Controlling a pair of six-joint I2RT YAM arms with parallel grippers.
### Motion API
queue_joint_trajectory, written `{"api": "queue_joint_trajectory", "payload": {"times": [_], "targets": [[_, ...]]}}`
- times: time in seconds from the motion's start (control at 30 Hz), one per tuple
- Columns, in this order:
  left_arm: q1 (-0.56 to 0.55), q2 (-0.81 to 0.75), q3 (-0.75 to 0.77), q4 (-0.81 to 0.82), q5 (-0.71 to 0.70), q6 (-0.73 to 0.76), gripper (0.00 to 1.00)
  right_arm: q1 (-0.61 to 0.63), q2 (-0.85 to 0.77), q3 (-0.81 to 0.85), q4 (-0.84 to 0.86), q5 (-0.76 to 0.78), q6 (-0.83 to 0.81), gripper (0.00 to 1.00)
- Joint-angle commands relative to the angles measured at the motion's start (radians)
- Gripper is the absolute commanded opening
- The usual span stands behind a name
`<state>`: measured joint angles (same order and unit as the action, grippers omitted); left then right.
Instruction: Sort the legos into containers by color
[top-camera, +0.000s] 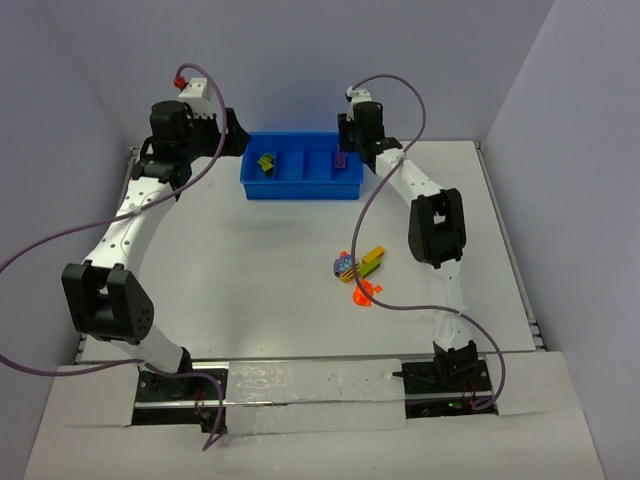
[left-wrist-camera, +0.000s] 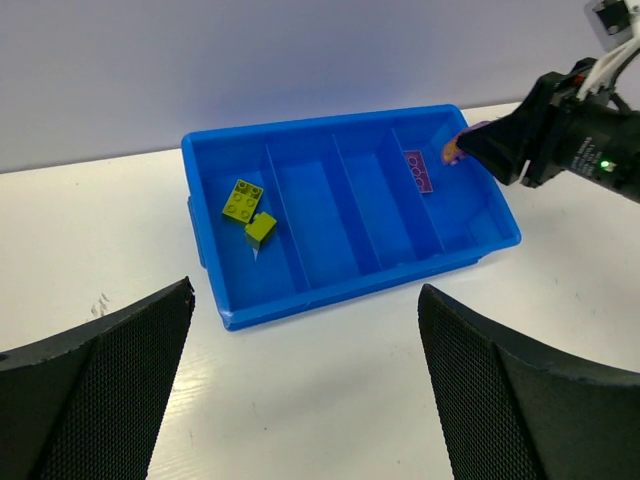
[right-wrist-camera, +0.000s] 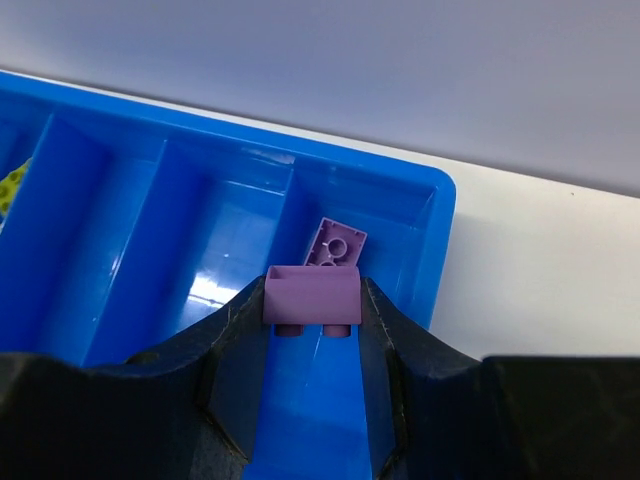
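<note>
- Blue bin (top-camera: 300, 190), far table (top-camera: 250, 260) edge: two olive-green bricks (left-wrist-camera: 243, 200) are held leftmost, one purple brick (left-wrist-camera: 417, 170) rightmost.
- A second purple brick (right-wrist-camera: 312, 295) is clamped by the right gripper (right-wrist-camera: 312, 305) above it.
- The left gripper (left-wrist-camera: 305, 290) is spread open.

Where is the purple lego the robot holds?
In the right wrist view, the held purple lego is pinched in the right hand over the blue bin's rightmost compartment, where a second purple lego lies.

I see the bin (top-camera: 300, 188) at the table's (top-camera: 250, 290) far edge, two bricks (left-wrist-camera: 243, 200) in its leftmost compartment, one brick (left-wrist-camera: 418, 170) rightmost, loose pile (top-camera: 355, 268) nearer me
</note>
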<state>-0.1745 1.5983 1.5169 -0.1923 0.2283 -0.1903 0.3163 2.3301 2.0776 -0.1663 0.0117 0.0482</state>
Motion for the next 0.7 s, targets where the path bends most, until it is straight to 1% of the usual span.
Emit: {"api": "queue_joint_trajectory", "payload": {"times": [0.0,0.07,0.1,0.2,0.27,0.3,0.33,0.37,0.43,0.47,0.53,0.63,0.67], "targets": [[0.007,-0.006,0.005,0.013,0.031,-0.034,0.99,0.012,0.028,0.082,0.107,0.079,-0.022,0.03],[0.007,0.0,0.009,0.011,0.029,-0.035,0.99,0.013,0.032,0.081,0.117,0.087,-0.028,0.04],[0.007,0.003,0.011,0.011,0.027,-0.036,0.99,0.015,0.038,0.075,0.121,0.092,-0.034,0.08],[0.007,0.015,0.018,0.012,0.028,-0.04,0.99,0.015,0.055,0.076,0.131,0.105,-0.036,0.11],[0.007,0.022,0.022,0.01,0.028,-0.041,0.99,0.015,0.061,0.077,0.133,0.106,-0.037,0.17],[0.007,0.024,0.023,0.011,0.03,-0.043,0.99,0.015,0.069,0.081,0.135,0.105,-0.036,0.25],[0.007,0.024,0.023,0.012,0.03,-0.043,0.99,0.015,0.074,0.083,0.14,0.107,-0.033,0.37],[0.007,0.024,0.024,0.013,0.029,-0.043,0.99,0.016,0.08,0.088,0.142,0.107,-0.031,0.45],[0.007,0.024,0.025,0.012,0.028,-0.042,0.99,0.017,0.087,0.097,0.142,0.105,-0.033,0.52],[0.007,0.023,0.025,0.011,0.029,-0.039,0.99,0.018,0.091,0.101,0.143,0.103,-0.036,0.57],[0.007,0.022,0.021,0.008,0.036,-0.036,0.99,0.02,0.097,0.111,0.144,0.1,-0.034,0.64],[0.007,0.016,0.011,0.007,0.053,-0.029,0.99,0.021,0.091,0.121,0.137,0.092,-0.026,0.73],[0.007,0.015,0.007,0.007,0.06,-0.024,0.99,0.021,0.088,0.121,0.135,0.085,-0.023,0.74]]}}
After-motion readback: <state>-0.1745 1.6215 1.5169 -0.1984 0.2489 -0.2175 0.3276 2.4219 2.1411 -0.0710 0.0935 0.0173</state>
